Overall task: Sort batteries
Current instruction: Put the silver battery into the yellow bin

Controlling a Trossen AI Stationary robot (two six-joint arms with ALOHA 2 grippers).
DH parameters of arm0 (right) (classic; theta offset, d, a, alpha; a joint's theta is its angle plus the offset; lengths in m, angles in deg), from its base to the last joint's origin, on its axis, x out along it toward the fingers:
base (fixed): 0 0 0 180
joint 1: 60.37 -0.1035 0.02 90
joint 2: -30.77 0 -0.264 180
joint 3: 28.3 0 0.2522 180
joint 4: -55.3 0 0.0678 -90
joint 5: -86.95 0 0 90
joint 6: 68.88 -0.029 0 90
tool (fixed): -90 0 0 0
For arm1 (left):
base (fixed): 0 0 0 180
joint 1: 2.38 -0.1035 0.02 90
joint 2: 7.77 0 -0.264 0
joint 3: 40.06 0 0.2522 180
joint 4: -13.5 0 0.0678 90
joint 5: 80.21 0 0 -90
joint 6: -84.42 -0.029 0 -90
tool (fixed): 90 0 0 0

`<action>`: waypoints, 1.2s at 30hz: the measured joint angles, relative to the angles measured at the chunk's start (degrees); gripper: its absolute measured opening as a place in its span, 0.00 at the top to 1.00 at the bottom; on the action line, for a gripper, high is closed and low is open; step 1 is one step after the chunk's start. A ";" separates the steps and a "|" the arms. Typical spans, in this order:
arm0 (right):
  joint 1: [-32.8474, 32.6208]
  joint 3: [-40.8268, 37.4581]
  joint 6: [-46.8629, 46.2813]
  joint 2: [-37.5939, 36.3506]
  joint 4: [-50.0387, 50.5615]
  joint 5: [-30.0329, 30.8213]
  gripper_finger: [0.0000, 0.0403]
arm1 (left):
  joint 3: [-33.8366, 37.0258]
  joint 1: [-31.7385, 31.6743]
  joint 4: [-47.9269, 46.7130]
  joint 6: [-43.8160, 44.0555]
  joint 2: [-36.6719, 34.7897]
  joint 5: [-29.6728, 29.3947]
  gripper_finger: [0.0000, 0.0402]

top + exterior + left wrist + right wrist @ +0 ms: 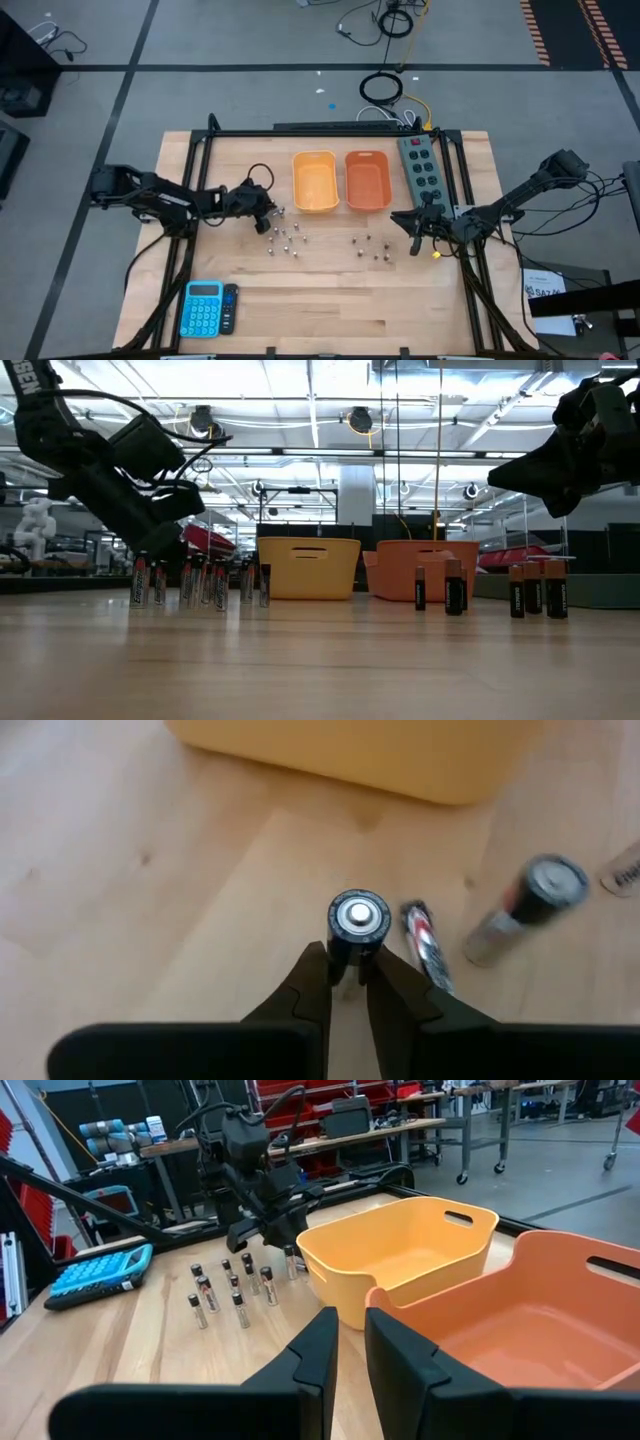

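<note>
Left hand (347, 975): it is at the left group of batteries, close to the yellow bin's left end. Its two fingers are closed on one upright battery (359, 925), just under the battery's top cap.
Held battery: it stands between the finger tips, with its silver cap up. Whether its foot touches the counter (330, 300) I cannot tell.
Left group of batteries (284, 238): silvery-grey ones, standing close together in front of the yellow bin (314, 181), near its left front corner. In the left wrist view one more stands upright just beside the held one, and one with a red mark (426, 942) is near it.
Right group of batteries (370, 247): darker ones with copper tops, standing in front of the orange bin (367, 180), apart from the left group.
Bins: they stand side by side near the back edge of the counter, almost touching.
Right hand (418, 232): it hangs over the right side of the counter, beside the orange bin and in front of the green power strip (420, 166). Its fingers are nearly together, with only a narrow gap, and hold nothing.
Open room: the front half of the counter is bare wood, except the blue calculator (201, 308) and the black remote at the front left corner.
Between the groups: a free strip of wood.
</note>
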 joint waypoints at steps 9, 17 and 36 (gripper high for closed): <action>0.00 0.02 -1.47 0.59 0.00 1.68 0.88 | -9.02 -5.98 -4.90 -9.80 0.00 1.05 0.89; 0.02 0.02 -6.99 5.35 0.06 6.76 0.88 | -21.64 -6.53 -15.31 -17.09 -0.04 4.04 0.89; 1.97 0.04 -13.70 15.21 -6.93 9.16 0.88 | -34.76 -6.60 -19.99 -22.87 13.04 20.16 0.89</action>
